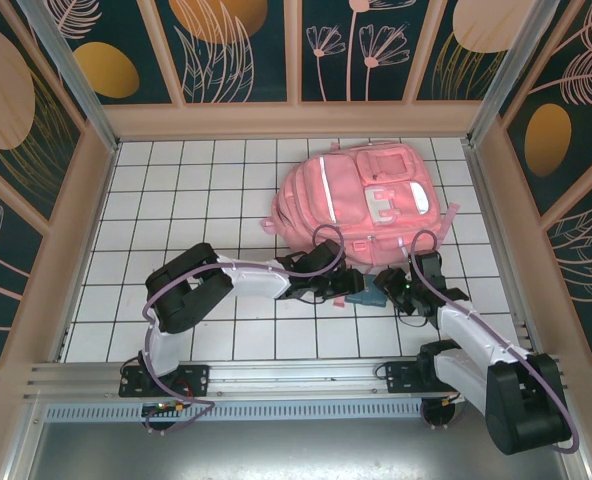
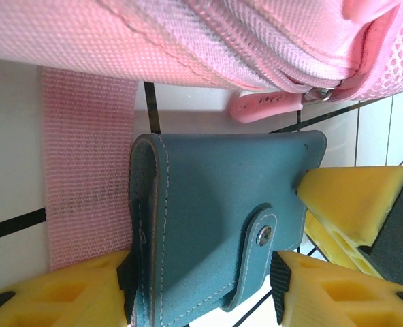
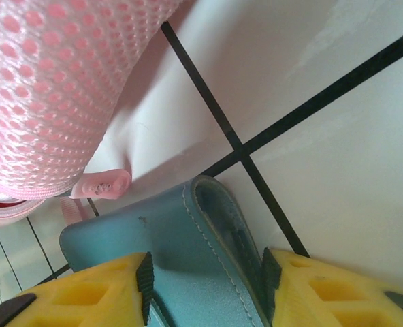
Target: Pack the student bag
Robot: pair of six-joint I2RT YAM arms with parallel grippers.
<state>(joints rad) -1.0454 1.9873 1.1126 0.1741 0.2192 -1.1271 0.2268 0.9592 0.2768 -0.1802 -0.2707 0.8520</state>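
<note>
The left gripper [image 2: 201, 283] and right gripper [image 3: 205, 286] are each closing on the teal wallet [image 2: 215, 197].

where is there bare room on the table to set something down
Bare tiles lie between the backpack and the left wall. Crowded at the backpack's near edge, where the left pincer and right pincer are closing on the wallet.

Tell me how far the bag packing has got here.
Done: nothing visibly packed; the bag lies flat, front up. In hand: nothing yet; the left tool and right tool are both closing on the teal wallet, lying on the table beside the bag. Remaining: lift it and put it inside the bag.
</note>
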